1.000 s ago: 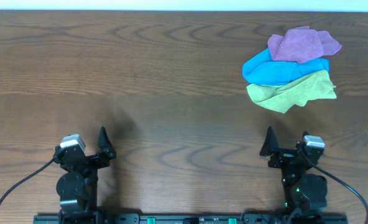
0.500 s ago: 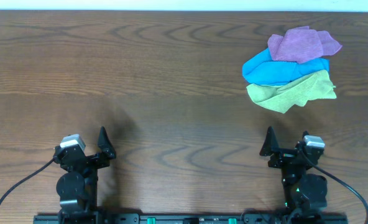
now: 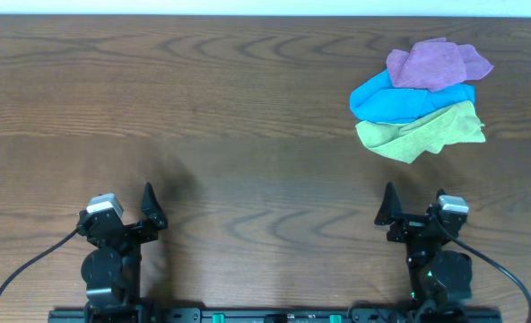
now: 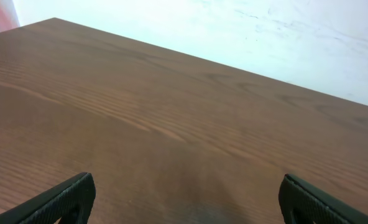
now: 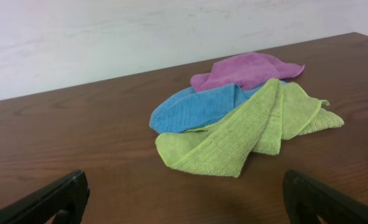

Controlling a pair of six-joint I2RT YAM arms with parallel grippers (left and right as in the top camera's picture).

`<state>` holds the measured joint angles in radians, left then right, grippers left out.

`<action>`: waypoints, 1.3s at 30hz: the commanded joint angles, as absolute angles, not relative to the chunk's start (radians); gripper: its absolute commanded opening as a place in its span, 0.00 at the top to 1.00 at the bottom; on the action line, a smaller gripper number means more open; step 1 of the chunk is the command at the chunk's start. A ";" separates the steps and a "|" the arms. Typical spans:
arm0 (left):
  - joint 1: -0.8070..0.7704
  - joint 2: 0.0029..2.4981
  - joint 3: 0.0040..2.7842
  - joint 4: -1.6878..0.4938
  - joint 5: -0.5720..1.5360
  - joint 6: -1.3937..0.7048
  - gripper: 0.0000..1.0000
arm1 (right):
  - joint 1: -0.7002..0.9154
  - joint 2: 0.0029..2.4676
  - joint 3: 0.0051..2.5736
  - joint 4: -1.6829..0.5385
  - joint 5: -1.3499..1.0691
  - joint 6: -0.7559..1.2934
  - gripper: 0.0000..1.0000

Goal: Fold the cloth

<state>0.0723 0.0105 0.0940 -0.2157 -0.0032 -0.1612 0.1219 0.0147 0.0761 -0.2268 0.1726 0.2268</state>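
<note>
With your right hand (image 3: 414, 206) spread wide, take the cloth (image 3: 418, 135) by its near edge, clear of the blue cloth (image 3: 409, 100).

A dark brown wood-grain table (image 3: 203, 108) fills the view, with a white wall (image 5: 109, 37) beyond its far edge. Near the table's far right corner lies a crumpled bright blue cloth (image 3: 400, 100), and a purple cloth (image 3: 431, 63) rests partly on it, closer to that far edge.

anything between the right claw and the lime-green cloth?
Nothing. Only bare table lies between the right claw and the cloth. The right wrist view shows it and the overhead view agrees.
</note>
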 commanded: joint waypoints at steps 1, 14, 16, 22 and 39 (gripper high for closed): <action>0.078 0.004 0.075 -0.247 -0.004 -0.172 0.05 | 0.119 0.005 0.072 -0.218 0.201 0.220 0.01; 0.078 0.004 0.075 -0.247 -0.004 -0.172 0.05 | -0.004 0.206 0.129 0.084 0.330 0.293 0.01; 0.078 0.004 0.075 -0.247 -0.004 -0.172 0.05 | -0.043 0.309 0.181 0.095 0.311 0.297 0.01; 0.078 0.004 0.075 -0.247 -0.004 -0.172 0.04 | -0.150 0.741 0.444 0.098 0.211 0.295 0.01; 0.078 0.004 0.075 -0.247 -0.004 -0.172 0.05 | -0.163 1.496 0.860 -0.019 -0.142 0.299 0.01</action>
<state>0.0723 0.0101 0.0940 -0.2161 -0.0032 -0.1612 -0.1566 1.4876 0.8410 -0.0223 -0.0711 0.2821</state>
